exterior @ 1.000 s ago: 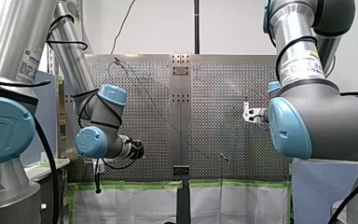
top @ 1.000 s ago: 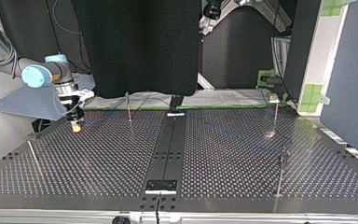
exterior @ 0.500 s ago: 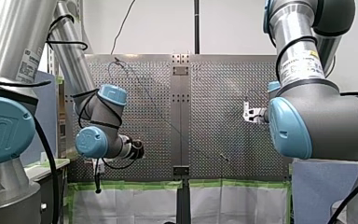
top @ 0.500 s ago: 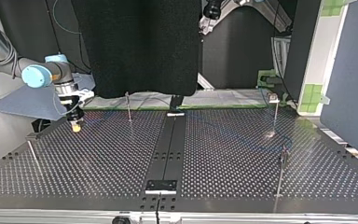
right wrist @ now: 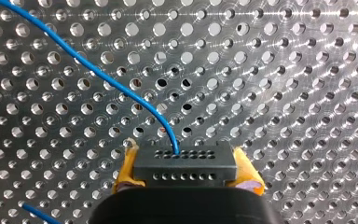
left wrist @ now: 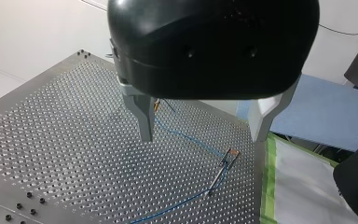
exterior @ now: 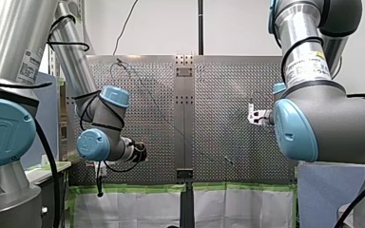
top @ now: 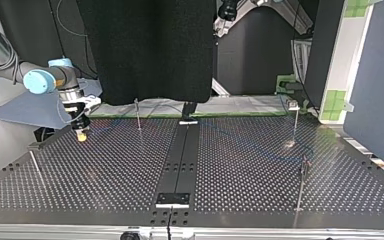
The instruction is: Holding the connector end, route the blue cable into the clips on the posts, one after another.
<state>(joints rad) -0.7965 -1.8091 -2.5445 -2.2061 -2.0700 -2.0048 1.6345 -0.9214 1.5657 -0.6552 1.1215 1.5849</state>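
- The right gripper point(right wrist: 185, 173) has its yellow pads point(right wrist: 126, 170) closed on the two short sides of a black rectangular connector point(right wrist: 185, 161) with rows of small holes. It holds the connector just above the perforated metal table point(right wrist: 284, 70).
- A thin blue cable point(right wrist: 121, 88) leaves the connector's far face and curves away ahead of the gripper across the table.
- In the top view this gripper hangs low over the table at the view's left, with a slim metal post point(top: 138, 115) near it, toward the middle.
- The left gripper point(left wrist: 201, 135) is raised above the table, its two metal fingers point(left wrist: 144, 119) spread wide with nothing between them.
- Below it the blue cable runs past a clip-topped post point(left wrist: 223, 168). Whether the cable sits in that clip cannot be told.
- Judged step: the connector end is in hand, and routing into the posts looks to be at an early stage.
- The next move likely calls for carrying the connector to the nearest post and raising the cable to clip height. The cable would then be drawn into the clip under light tension, without snagging.
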